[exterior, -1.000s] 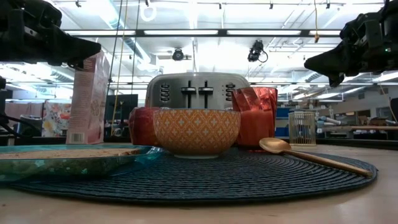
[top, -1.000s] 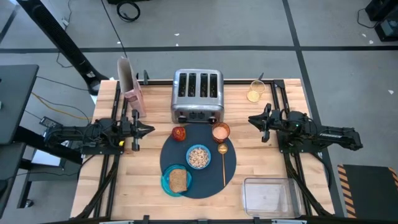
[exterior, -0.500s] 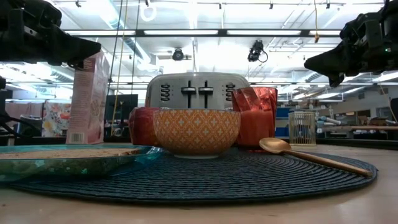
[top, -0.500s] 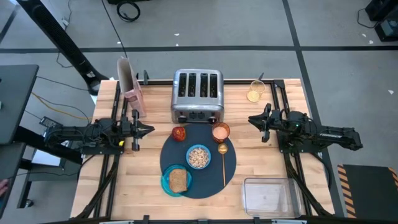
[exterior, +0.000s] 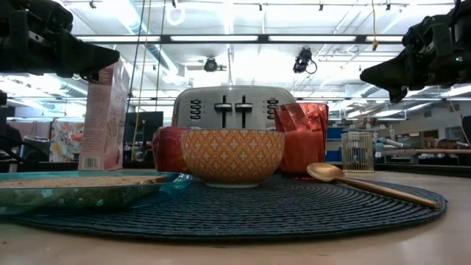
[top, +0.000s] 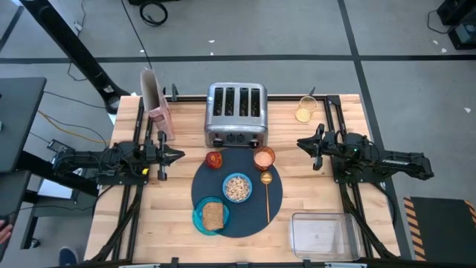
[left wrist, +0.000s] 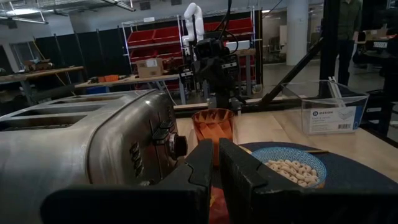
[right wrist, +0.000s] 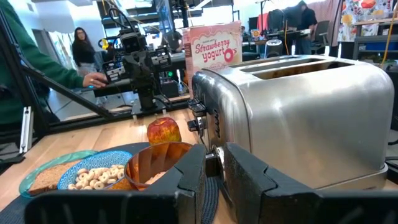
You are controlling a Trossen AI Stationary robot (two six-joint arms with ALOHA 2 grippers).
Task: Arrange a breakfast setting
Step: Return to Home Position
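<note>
Fingers of the left gripper (top: pixel 177 155) are pressed together on nothing, raised over the table (top: pixel 305 195) left of the mat (top: pixel 277 205). The right gripper (top: pixel 300 144), partly open and empty, hangs on the opposite side. Between the 2, the mat carries the bowl (top: pixel 237 187) of cereal at centre. The plate (top: pixel 198 219) holding toast (top: pixel 214 215) overlaps its near-left edge. The apple (top: pixel 215 159) and cup (top: pixel 264 158) stand before the toaster (top: pixel 236 112), and the spoon (top: pixel 267 197) lies right of the bowl.
</note>
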